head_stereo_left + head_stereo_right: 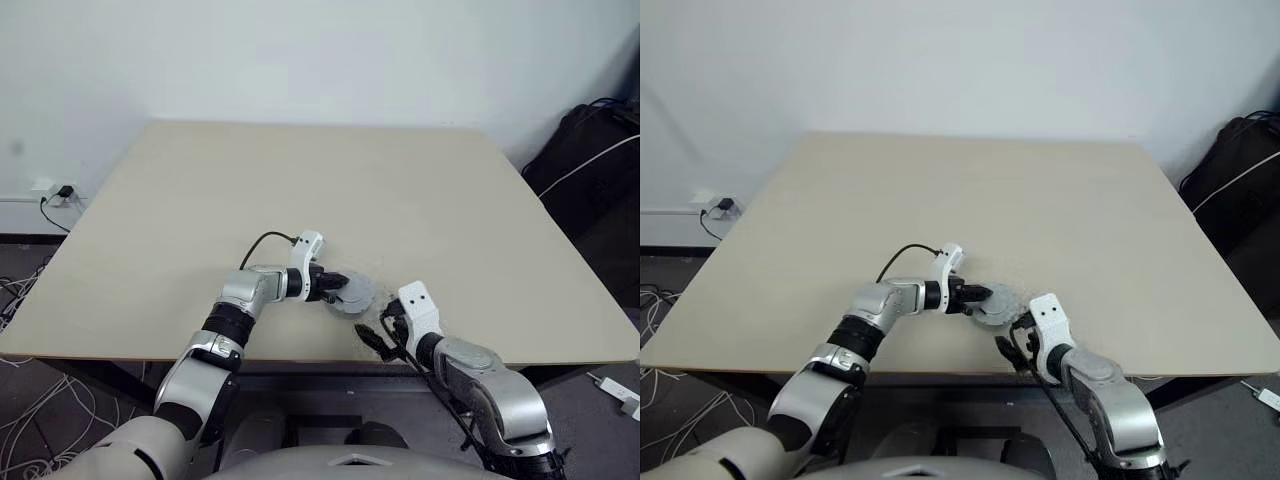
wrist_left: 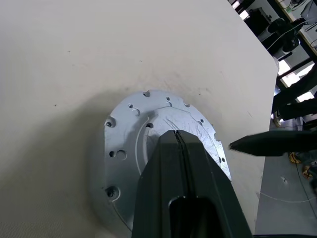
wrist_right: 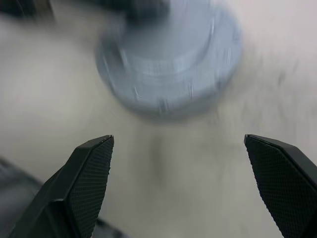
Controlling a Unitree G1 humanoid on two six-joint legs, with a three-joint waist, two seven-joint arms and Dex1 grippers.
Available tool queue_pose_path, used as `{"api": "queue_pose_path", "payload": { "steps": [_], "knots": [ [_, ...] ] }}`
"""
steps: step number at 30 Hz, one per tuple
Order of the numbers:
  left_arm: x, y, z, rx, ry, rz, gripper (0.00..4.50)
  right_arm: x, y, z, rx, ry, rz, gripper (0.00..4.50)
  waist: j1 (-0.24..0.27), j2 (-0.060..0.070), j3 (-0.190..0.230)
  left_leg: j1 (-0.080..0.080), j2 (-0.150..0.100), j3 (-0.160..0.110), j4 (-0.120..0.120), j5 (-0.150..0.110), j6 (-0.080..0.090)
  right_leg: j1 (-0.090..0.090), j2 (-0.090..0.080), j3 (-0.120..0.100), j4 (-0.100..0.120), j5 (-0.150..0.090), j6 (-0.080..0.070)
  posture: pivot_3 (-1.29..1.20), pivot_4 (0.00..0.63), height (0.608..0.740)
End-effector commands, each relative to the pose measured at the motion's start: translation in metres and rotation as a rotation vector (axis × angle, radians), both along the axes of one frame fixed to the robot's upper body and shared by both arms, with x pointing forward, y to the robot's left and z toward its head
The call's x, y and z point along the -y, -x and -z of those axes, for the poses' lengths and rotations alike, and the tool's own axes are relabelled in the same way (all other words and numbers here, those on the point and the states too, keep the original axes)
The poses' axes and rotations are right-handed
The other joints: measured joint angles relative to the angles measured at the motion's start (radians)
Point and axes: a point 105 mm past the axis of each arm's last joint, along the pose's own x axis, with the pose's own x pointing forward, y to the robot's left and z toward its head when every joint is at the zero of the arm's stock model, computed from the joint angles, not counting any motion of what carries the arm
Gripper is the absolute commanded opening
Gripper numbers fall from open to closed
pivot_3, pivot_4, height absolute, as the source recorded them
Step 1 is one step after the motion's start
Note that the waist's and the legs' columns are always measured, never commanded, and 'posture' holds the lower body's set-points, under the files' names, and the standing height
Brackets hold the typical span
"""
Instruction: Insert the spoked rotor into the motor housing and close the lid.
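While my left gripper [image 2: 181,144] presses its shut fingers down on the lid [image 2: 124,144], I read the closing step as nearly done: the lid sits on the motor housing [image 3: 168,64] as one grey stack near the table's front edge. Spoked rotor isn't visible; presumably inside, can't confirm. My right gripper [image 3: 181,186] hangs just beside the stack toward the table edge, jaws spread wide, holding nothing. Next move, my guess: check the lid is seated flush all round, then lift the left fingers straight off without dragging it. Surface is a plain beige table [image 1: 300,180], scuffed near the stack. White wall behind, cables on the floor left, dark bag [image 1: 590,160] at right.
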Motion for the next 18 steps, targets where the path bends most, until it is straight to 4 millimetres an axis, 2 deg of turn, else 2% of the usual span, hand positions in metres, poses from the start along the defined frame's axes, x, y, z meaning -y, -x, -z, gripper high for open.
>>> {"api": "queue_pose_path", "payload": {
  "steps": [1,5,12,18],
  "knots": [
    [-0.003,0.008,0.016,-0.041,-0.062,0.02,0.0,0.013,-0.01,-0.02,0.081,-0.166,0.178,4.47,0.001,0.001,0.0,0.0,0.0,0.0,0.0,0.0,0.0,0.0,0.0,0.0,0.0,0.0,0.0,0.0,0.0,0.74],
    [-0.003,0.009,0.016,-0.039,-0.064,0.025,0.0,0.008,-0.013,-0.015,0.049,-0.249,0.236,4.47,-0.001,0.002,0.0,0.0,-0.002,0.0,0.0,0.0,0.0,-0.001,0.001,0.003,0.0,0.0,0.0,0.0,0.0,0.74],
    [-0.004,0.009,0.015,-0.034,-0.053,0.026,0.0,0.006,-0.023,0.012,-0.035,-0.234,0.28,4.47,-0.005,0.005,-0.001,0.001,-0.002,0.0,0.0,0.003,-0.004,-0.003,0.003,0.006,0.001,0.0,-0.001,0.0,0.0,0.74],
    [-0.006,0.009,0.015,-0.031,-0.055,0.023,0.0,-0.012,-0.035,0.015,-0.042,-0.288,0.234,4.47,-0.017,0.007,-0.002,0.002,-0.002,0.0,0.0,0.003,-0.005,-0.003,0.004,0.009,0.002,0.0,-0.002,0.0,0.0,0.74]
  ]
}}
